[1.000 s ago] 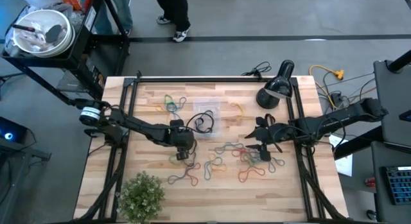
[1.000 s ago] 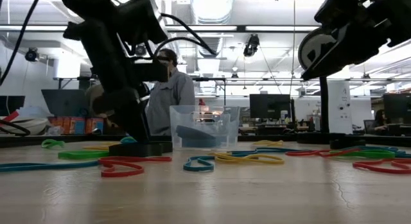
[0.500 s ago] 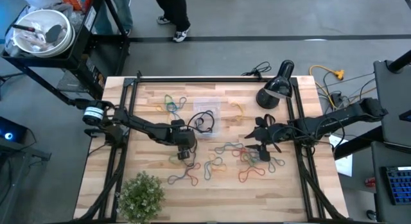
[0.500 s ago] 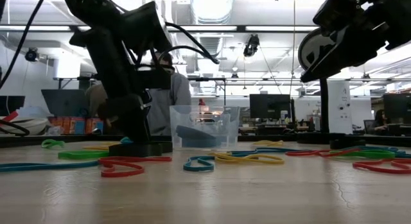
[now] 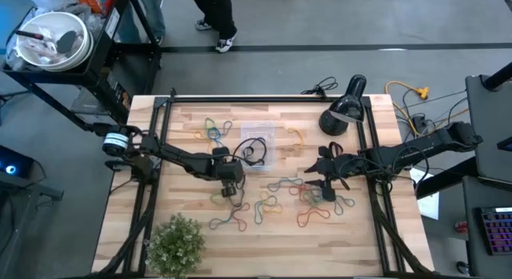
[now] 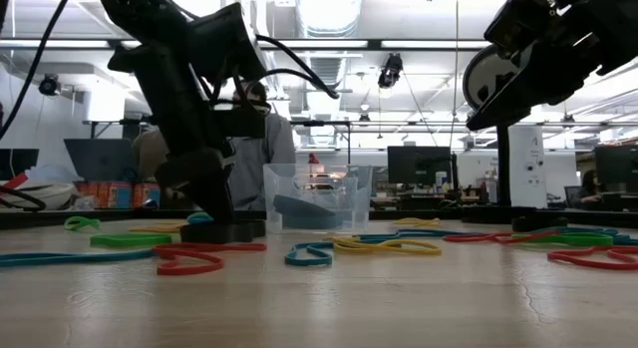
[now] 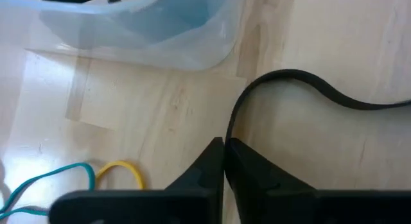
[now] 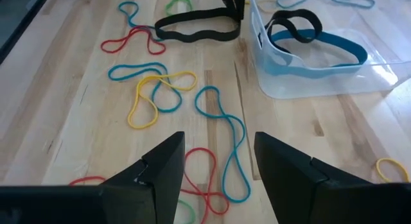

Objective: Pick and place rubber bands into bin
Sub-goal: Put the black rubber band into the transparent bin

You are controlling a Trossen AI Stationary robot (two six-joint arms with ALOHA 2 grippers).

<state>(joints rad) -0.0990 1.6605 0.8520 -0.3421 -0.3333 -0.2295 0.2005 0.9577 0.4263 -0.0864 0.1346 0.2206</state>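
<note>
My left hand (image 7: 223,161) has clenched since a second ago, pinching a black rubber band (image 7: 302,89) on the counter (image 5: 352,239) just beside the bin (image 8: 321,63). The bin, mid-counter toward the far edge, holds blue and black bands. My right hand (image 8: 217,169) hangs released over loose rubber bands (image 8: 154,89). I see no readable writing.

L tool (image 5: 231,189) by bin (image 5: 258,145), maybe pinching band.

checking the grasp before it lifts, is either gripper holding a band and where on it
The left gripper is shut on a black rubber band, pinching one end of its loop just beside the bin. The right gripper is open and holds nothing.
</note>
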